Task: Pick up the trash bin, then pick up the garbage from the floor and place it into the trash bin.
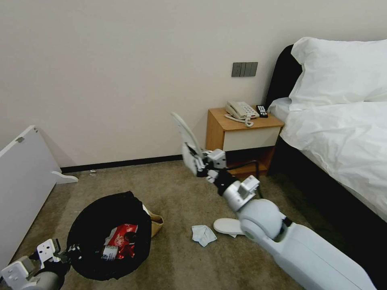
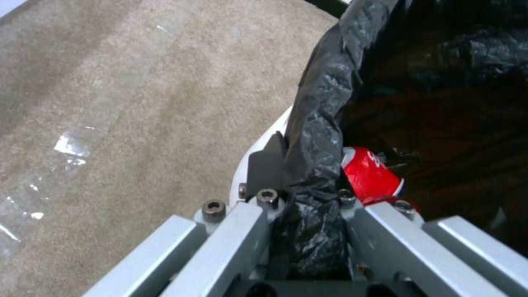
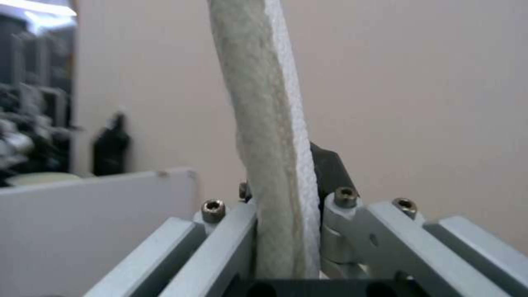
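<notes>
The trash bin (image 1: 109, 235) sits low at the left, its rim clamped by the left pincer (image 2: 305, 198). Mid-air, the right pincer (image 3: 286, 202) grips a white slipper (image 1: 186, 135). Another slipper (image 1: 227, 226) and a tissue (image 1: 203, 235) lie on the floor (image 1: 177, 193).

Crinkly, glossy black plastic liner of the round white trash bin (image 2: 324, 107); crinkled, shiny red plastic wrapper (image 2: 369, 175); matt, short-pile beige-brown carpet floor (image 2: 137, 103); white cloth slipper with a woven, textured edge (image 3: 275, 136); brushed grey metal tool links with steel screws; matt orange-brown wooden nightstand (image 1: 242, 131).
</notes>
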You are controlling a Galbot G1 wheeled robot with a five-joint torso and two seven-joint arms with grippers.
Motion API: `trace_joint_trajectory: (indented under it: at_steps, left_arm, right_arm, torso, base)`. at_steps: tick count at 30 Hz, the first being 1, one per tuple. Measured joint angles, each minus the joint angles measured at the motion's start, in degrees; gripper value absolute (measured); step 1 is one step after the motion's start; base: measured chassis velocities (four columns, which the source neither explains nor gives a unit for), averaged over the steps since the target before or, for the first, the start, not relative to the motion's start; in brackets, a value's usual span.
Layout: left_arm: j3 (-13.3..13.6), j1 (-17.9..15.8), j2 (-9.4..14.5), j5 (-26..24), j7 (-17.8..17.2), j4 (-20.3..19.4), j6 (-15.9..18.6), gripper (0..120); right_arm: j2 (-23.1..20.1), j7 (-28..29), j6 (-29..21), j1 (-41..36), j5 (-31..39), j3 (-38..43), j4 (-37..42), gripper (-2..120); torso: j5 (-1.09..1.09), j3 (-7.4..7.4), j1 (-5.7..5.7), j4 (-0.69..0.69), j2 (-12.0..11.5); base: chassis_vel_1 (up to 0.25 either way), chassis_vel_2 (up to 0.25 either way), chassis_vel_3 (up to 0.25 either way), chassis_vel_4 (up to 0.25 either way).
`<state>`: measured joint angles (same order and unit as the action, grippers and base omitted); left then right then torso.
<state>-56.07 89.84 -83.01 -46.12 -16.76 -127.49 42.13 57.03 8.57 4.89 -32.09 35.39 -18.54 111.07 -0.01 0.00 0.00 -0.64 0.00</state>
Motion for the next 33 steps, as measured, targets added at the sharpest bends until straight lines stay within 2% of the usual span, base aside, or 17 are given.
trace_joint_trajectory:
  at_steps: [2,5,9,18,33]
  left_arm:
    - [0.2,0.0,0.1,0.0,0.0,0.0,0.0,2]
    - [0.9,-0.1,0.3,0.1,-0.2,0.0,0.0,2]
    - [1.3,-0.2,0.4,0.1,-0.3,0.0,0.0,2]
    - [2.3,-0.5,1.1,0.1,-0.6,0.1,0.0,2]
    - [2.6,-0.2,1.7,-0.1,-0.6,-0.5,0.0,2]
  right_arm:
    - [0.9,-0.3,1.2,1.0,0.6,-1.6,-0.7,3]
    - [4.4,-0.9,4.3,3.9,2.3,-6.9,-3.3,3]
    - [5.9,-1.4,4.8,4.9,3.2,-9.0,-4.1,3]
    - [12.3,-3.1,8.3,8.3,6.5,-17.7,-7.6,3]
    - [15.8,-4.6,10.9,10.3,7.0,-26.0,-12.9,3]
  torso:
    - [0.0,0.0,0.0,0.0,0.0]
    - [0.0,0.0,0.0,0.02,0.0]
    - [0.0,0.0,0.0,0.0,0.0]
    - [0.0,0.0,0.0,0.01,0.0]
    - [0.0,0.0,0.0,0.0,0.0]
  base:
    - [0.0,0.0,0.0,0.0]
    - [0.0,0.0,0.0,0.0]
    - [0.0,0.0,0.0,0.0]
    - [0.0,0.0,0.0,0.0]
    - [0.0,0.0,0.0,0.0]
